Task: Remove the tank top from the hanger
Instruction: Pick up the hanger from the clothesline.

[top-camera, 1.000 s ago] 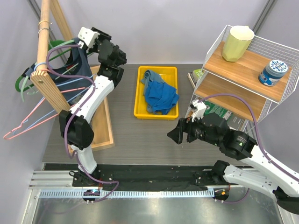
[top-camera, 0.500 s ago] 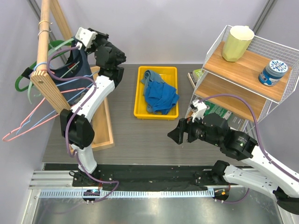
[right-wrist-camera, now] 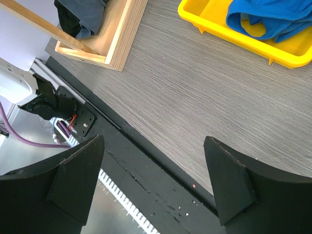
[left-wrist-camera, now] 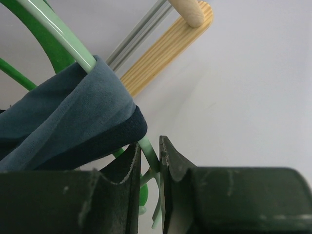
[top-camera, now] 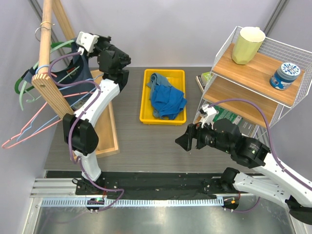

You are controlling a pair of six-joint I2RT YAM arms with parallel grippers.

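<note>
A dark blue tank top [top-camera: 73, 73] hangs on a light green hanger [top-camera: 57, 46] from the wooden rail [top-camera: 46, 34] at the far left. My left gripper [top-camera: 90, 45] is raised beside the rail and shut on the hanger's thin green arm [left-wrist-camera: 148, 153], just below the fabric's strap [left-wrist-camera: 73, 117]. My right gripper [top-camera: 183, 141] hovers open and empty over the table at the right, far from the rack; its view shows bare tabletop between its fingers [right-wrist-camera: 229, 183].
Pink and blue wire hangers [top-camera: 29, 126] and a green one [top-camera: 22, 87] hang from the same rail. A wooden rack base [top-camera: 109, 136] lies under it. A yellow tray [top-camera: 146, 105] holds blue clothes. A wire shelf [top-camera: 253, 73] stands at right.
My left gripper has lifted and shifted left with the green hanger. The loose hangers on the rail have swung a little. The right arm is almost still.
</note>
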